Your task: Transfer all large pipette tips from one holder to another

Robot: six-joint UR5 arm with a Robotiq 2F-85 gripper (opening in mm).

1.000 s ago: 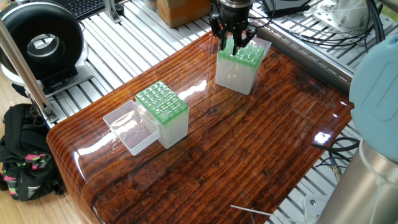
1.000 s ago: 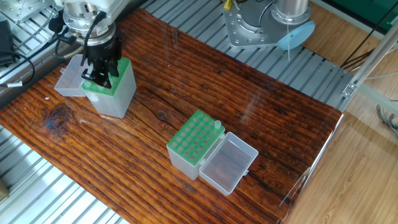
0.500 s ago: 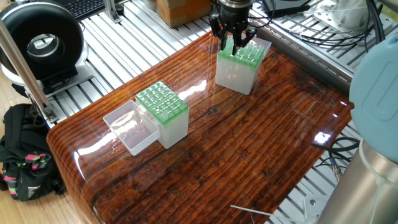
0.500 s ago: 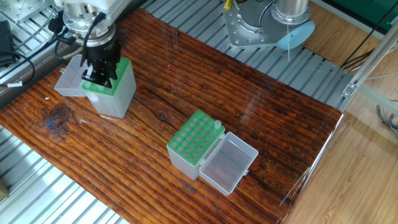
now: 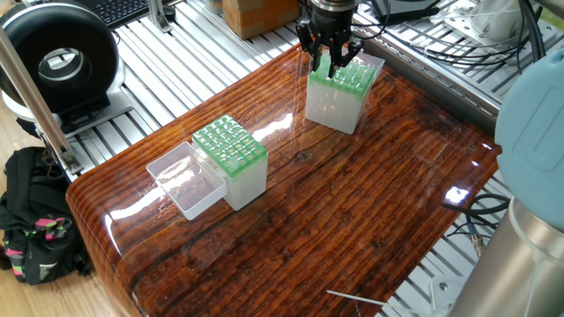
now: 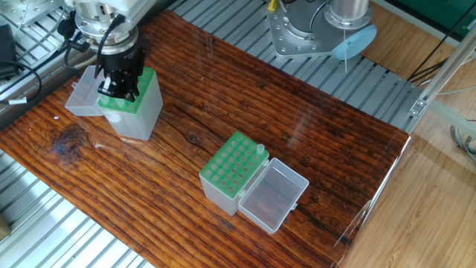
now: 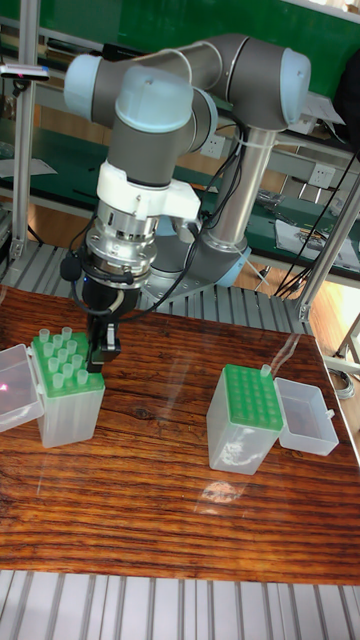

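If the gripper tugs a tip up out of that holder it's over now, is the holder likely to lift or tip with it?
Possibly. The holder under the gripper is a tall, translucent, hollow-looking box, so probably light. It stands free on the glossy table, with nothing visibly clamping it. Its open lid hangs to one side, so weight may sit unevenly.

The table is glossy dark reddish-brown wood with pronounced grain striping. Both tip holders, one and the other, have translucent whitish bodies topped by bright green grids dotted with round holes. Their open lids are clear and colourless. The pipette tips are pale whitish-translucent. The gripper is black; the arm is grey with light-blue joint caps.
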